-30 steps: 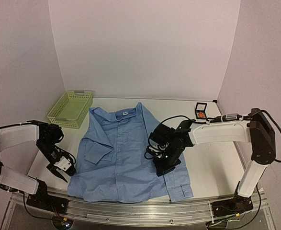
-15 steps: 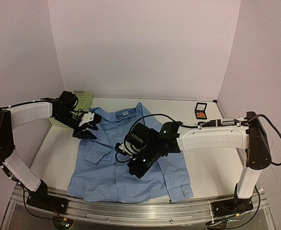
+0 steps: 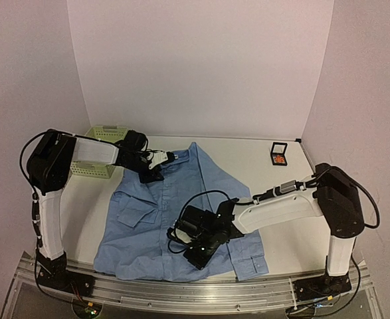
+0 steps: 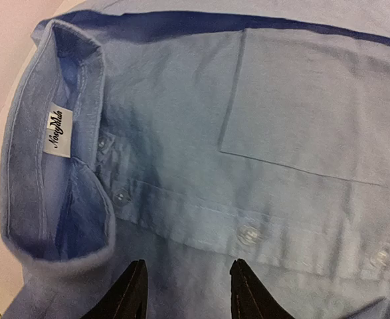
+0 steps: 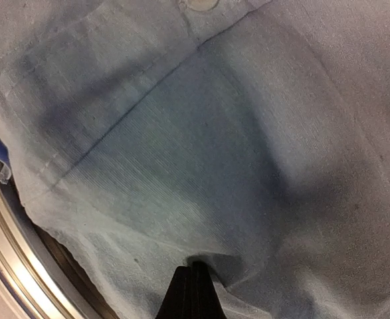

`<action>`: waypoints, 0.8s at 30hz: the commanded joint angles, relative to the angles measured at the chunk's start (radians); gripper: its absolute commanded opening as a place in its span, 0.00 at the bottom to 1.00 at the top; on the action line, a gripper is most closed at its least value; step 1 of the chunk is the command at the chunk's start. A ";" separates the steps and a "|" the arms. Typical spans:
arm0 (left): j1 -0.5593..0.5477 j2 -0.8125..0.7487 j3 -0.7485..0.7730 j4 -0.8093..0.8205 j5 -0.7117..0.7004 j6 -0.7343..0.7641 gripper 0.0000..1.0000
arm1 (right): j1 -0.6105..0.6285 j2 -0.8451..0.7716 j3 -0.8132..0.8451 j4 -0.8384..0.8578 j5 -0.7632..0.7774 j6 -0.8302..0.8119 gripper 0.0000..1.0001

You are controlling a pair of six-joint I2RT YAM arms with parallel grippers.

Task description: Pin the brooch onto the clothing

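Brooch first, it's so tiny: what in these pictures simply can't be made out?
The brooch: top view, only an orange speck in the black box; shape too small.
The basket: top view, partly covered by the left arm.
The shirt: top view, lower front partly hidden under the right gripper.
Its shut tips: right wrist view, they show against the cloth, but a pinch on cloth can't be confirmed.

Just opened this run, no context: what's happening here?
Both arms are working on the light blue shirt spread on the table. The right gripper has its fingers shut low on the shirt front, apparently pinching the fabric. The left gripper hovers by the collar, fingers apart with nothing between them. The orange brooch sits in its small black box at the table's far right corner, not yet picked up.
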 commanded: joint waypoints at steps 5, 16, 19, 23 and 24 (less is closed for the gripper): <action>-0.011 0.179 0.234 0.176 -0.213 -0.130 0.42 | 0.008 -0.080 -0.166 -0.012 -0.009 0.072 0.00; 0.010 0.411 0.507 0.244 -0.310 -0.022 0.44 | 0.013 -0.147 -0.241 -0.013 -0.059 0.142 0.00; 0.013 0.484 0.572 0.238 -0.332 0.011 0.45 | 0.013 -0.141 -0.184 -0.017 -0.062 0.140 0.00; 0.021 0.478 0.632 0.206 -0.282 -0.065 0.47 | 0.008 -0.140 0.005 -0.029 -0.050 0.127 0.02; 0.021 0.463 0.653 0.191 -0.254 -0.095 0.48 | 0.000 -0.138 0.056 -0.029 -0.047 0.125 0.03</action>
